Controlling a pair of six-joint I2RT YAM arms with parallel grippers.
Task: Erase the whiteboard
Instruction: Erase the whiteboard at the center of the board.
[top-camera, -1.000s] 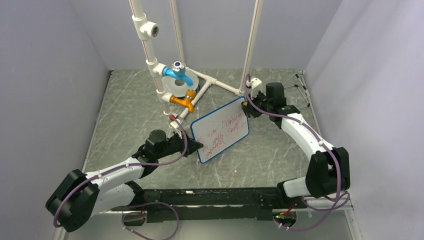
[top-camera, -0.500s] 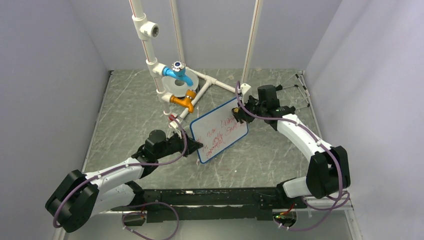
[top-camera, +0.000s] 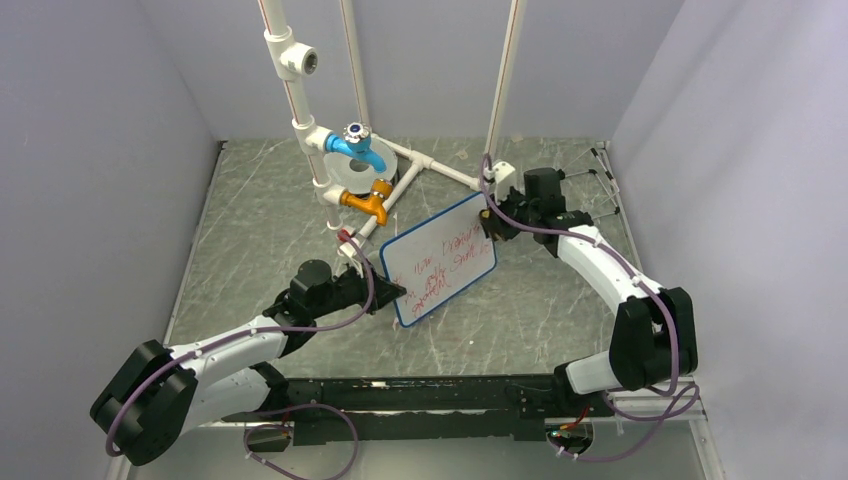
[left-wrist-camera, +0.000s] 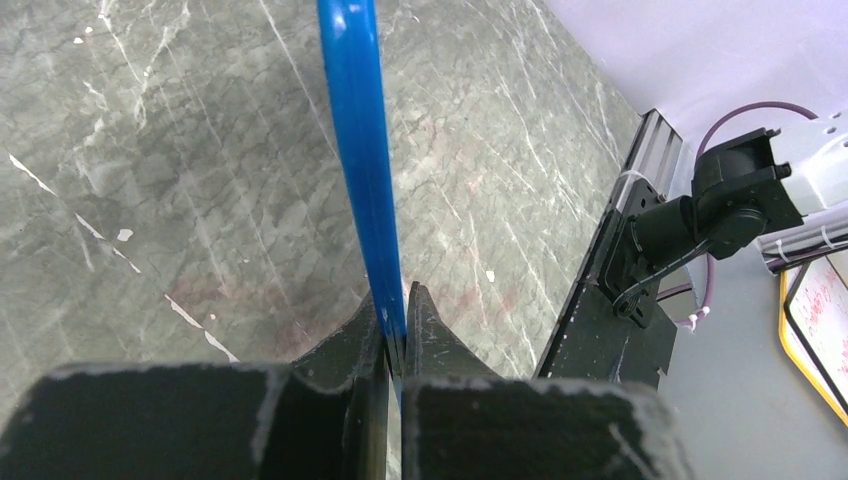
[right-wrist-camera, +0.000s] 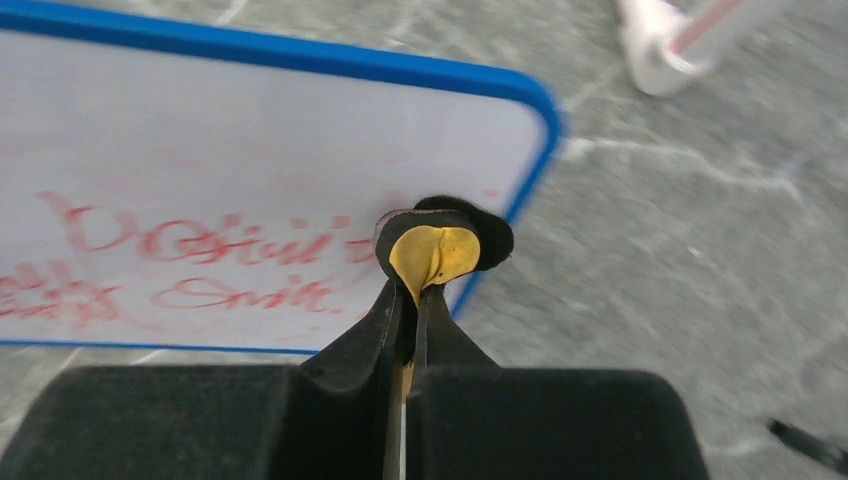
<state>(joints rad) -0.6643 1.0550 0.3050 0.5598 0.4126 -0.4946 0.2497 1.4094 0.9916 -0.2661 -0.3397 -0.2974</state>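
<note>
- Now my left gripper (top-camera: 393, 292) is clenched on the whiteboard (top-camera: 440, 260) rim at its 8 o'clock edge, mid-table.
- My right gripper (top-camera: 492, 222) pinches an eraser pad (right-wrist-camera: 440, 245) at the board's 2 o'clock corner.
- Best: press the felt flat, sweep toward 8 o'clock over the red writing (right-wrist-camera: 190, 240), left grip firm.

The only writing I can find is red marker handwriting (right-wrist-camera: 190, 245) on the whiteboard (right-wrist-camera: 250, 130), in slanted lines, smeared and pale in places. From my right wrist, the upper line shows loops that may start with a capital D, and the lower one ends in something like "Smit". I cannot read either for certain. From above the lines are too small to read. At the edge of my left wrist view, a yellow-rimmed board (left-wrist-camera: 822, 315) carries red scribbles, also illegible.
</note>
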